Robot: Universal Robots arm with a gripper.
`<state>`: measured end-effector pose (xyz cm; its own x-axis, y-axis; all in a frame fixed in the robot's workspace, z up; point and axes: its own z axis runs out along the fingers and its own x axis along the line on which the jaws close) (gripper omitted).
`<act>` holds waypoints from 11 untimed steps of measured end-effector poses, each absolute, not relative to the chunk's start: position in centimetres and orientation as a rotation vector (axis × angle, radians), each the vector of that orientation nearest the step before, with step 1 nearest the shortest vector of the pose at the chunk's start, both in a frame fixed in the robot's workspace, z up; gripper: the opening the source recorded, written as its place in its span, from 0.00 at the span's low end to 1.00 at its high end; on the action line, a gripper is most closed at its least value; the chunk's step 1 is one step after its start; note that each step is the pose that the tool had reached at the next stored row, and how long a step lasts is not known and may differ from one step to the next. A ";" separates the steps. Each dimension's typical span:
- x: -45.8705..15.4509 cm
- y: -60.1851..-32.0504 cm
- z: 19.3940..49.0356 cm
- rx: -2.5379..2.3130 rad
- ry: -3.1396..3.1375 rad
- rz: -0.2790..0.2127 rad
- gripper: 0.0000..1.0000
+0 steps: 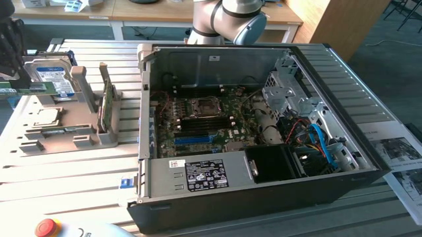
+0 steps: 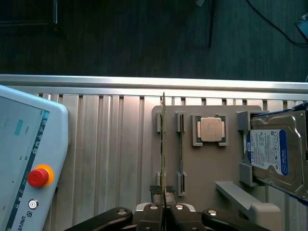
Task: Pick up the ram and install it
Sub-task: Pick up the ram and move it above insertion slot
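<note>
The ram (image 2: 163, 144) is a thin green stick seen edge-on in the wrist view, and my gripper (image 2: 164, 208) is shut on its middle. It hangs well above the grey parts fixture (image 2: 207, 168), over one of the fixture's slots. At the exterior view's far left the dark gripper (image 1: 8, 74) holds the same ram (image 1: 29, 90) as a level green strip, in front of the hard drive (image 1: 56, 74). The open computer case (image 1: 264, 197) with its motherboard (image 1: 204, 118) lies to the exterior view's right of the fixture.
A second green stick (image 2: 180, 154) sits in the neighbouring slot. The fixture also carries a CPU (image 2: 211, 130), a hard drive (image 2: 274, 154) and a taller green card on edge (image 1: 104, 94). A teach pendant with a red button (image 2: 37, 177) lies beside it.
</note>
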<state>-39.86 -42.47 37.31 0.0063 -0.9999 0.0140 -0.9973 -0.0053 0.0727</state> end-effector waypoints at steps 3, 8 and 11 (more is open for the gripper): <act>-39.9 -42.5 37.3 2.184 -2.171 -0.064 0.12; -39.9 -42.5 37.5 2.187 -2.174 -0.058 0.12; -39.9 -42.5 37.8 2.188 -2.175 -0.055 0.12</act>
